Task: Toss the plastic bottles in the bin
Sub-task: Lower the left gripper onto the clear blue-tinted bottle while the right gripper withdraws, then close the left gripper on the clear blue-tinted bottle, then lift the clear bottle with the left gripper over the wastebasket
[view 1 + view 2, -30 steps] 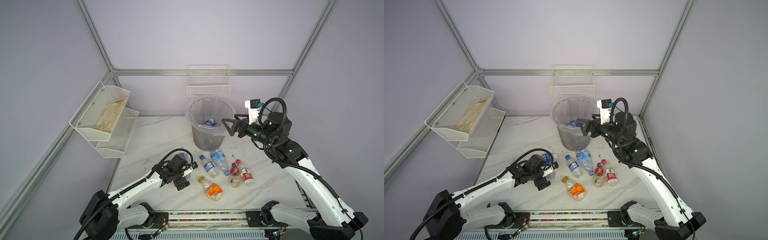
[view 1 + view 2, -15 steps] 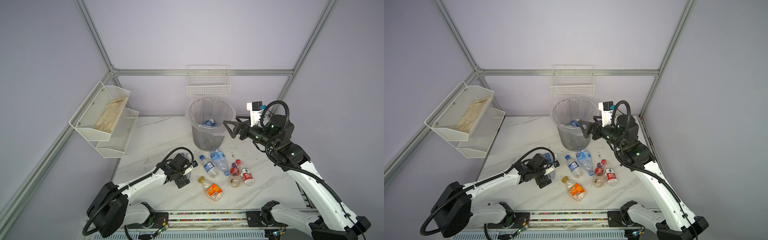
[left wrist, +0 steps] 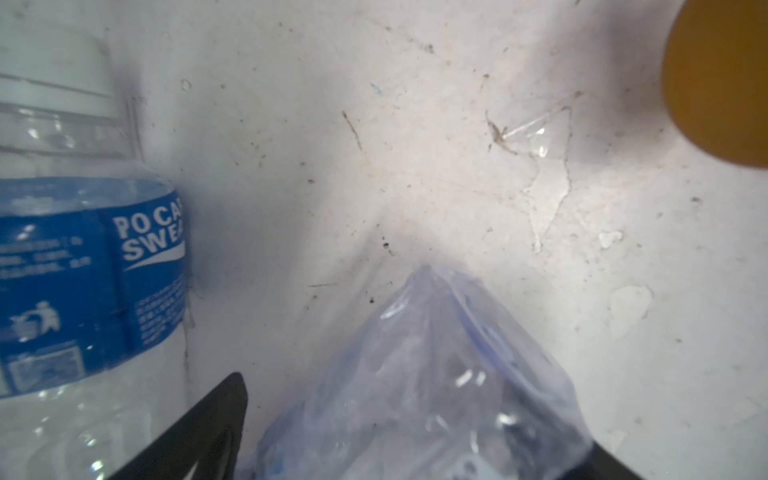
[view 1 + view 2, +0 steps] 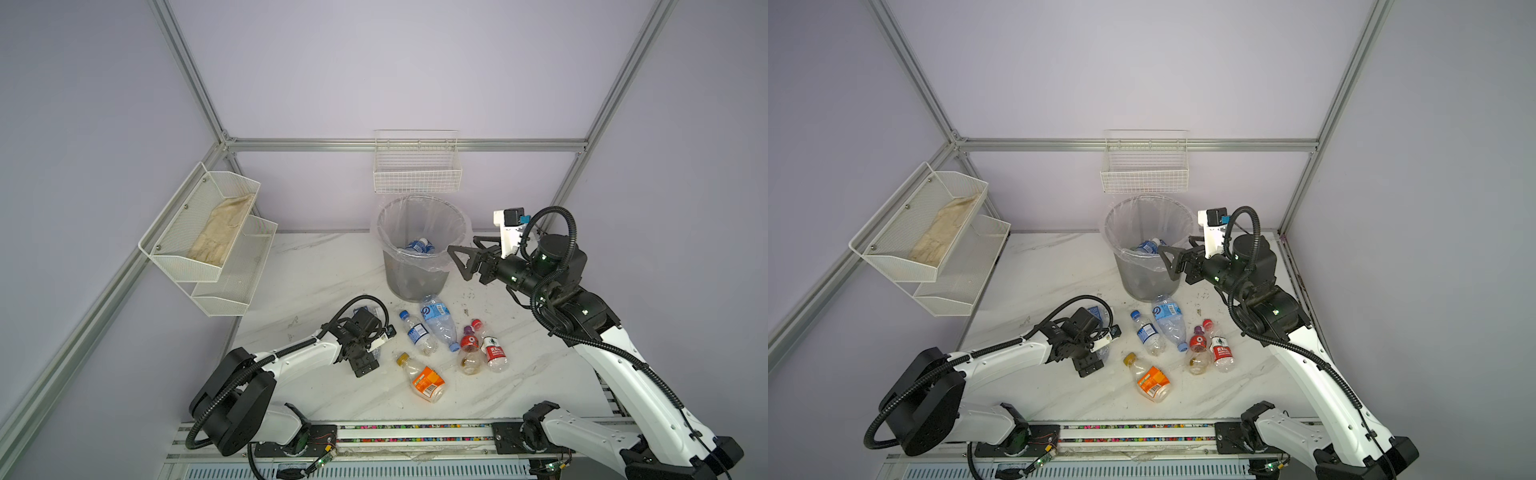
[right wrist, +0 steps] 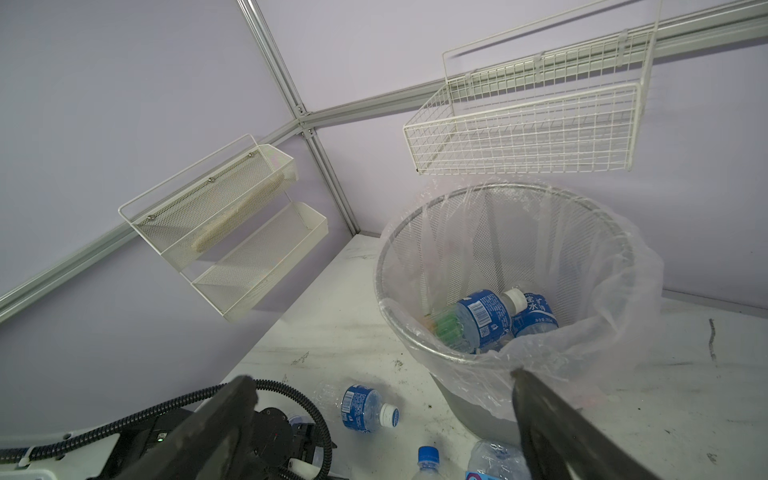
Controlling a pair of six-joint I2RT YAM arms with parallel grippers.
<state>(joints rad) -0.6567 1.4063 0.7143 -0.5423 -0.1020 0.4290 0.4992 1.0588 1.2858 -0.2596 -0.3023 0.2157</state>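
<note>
My left gripper (image 4: 368,353) points down at the table, jaws open on either side of a crushed clear bluish plastic bottle (image 3: 436,374). A blue-labelled, white-capped bottle (image 3: 83,270) lies just beside it (image 4: 365,309). Several more plastic bottles lie mid-table: a small blue-capped one (image 4: 417,332), a large clear one (image 4: 436,322), two red-labelled ones (image 4: 469,345) and an orange-labelled one (image 4: 424,380). The grey mesh bin (image 4: 415,282) with its clear bag holds several bottles (image 5: 482,320). My right gripper (image 4: 461,259) hangs open and empty in the air by the bin's right rim (image 5: 382,291).
A white wire basket (image 4: 417,170) hangs on the back wall just above the bin. A two-tier white mesh shelf (image 4: 208,232) with a cloth in it juts from the left wall. The arms' rail (image 4: 395,432) runs along the table's front edge.
The left arm's shoulder has swung round while its gripper stayed over the crushed bottle, jaws narrowing a little. The right gripper has drifted slightly right and down beside the bin.
</note>
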